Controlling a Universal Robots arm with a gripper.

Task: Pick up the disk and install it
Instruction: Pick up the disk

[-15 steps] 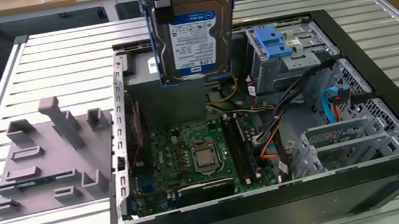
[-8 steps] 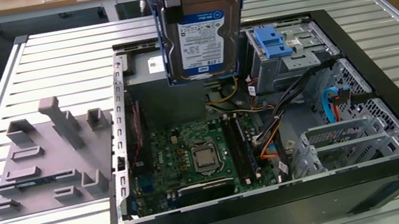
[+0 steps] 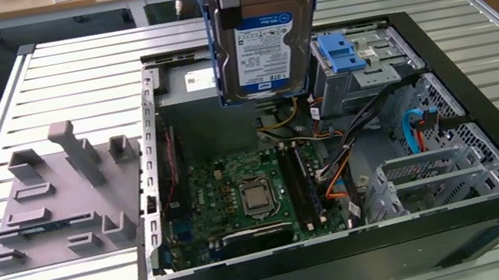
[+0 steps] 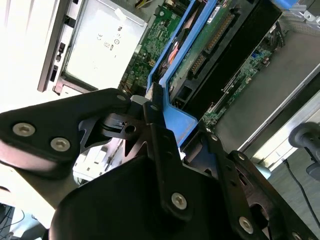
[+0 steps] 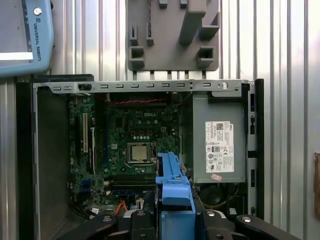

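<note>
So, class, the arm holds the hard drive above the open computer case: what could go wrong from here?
1. The gripper holds the hard drive by its blue carrier rail; a slip could drop it onto the motherboard.
2. Loose cables lie beside the drive bay and could snag the drive on its way in.

Beneath the gripper (image 4: 152,106) the black computer case (image 3: 355,269) lies open; a silver metal drive bay (image 3: 375,68) and loose coloured cables (image 3: 335,169) crowd alongside.
</note>
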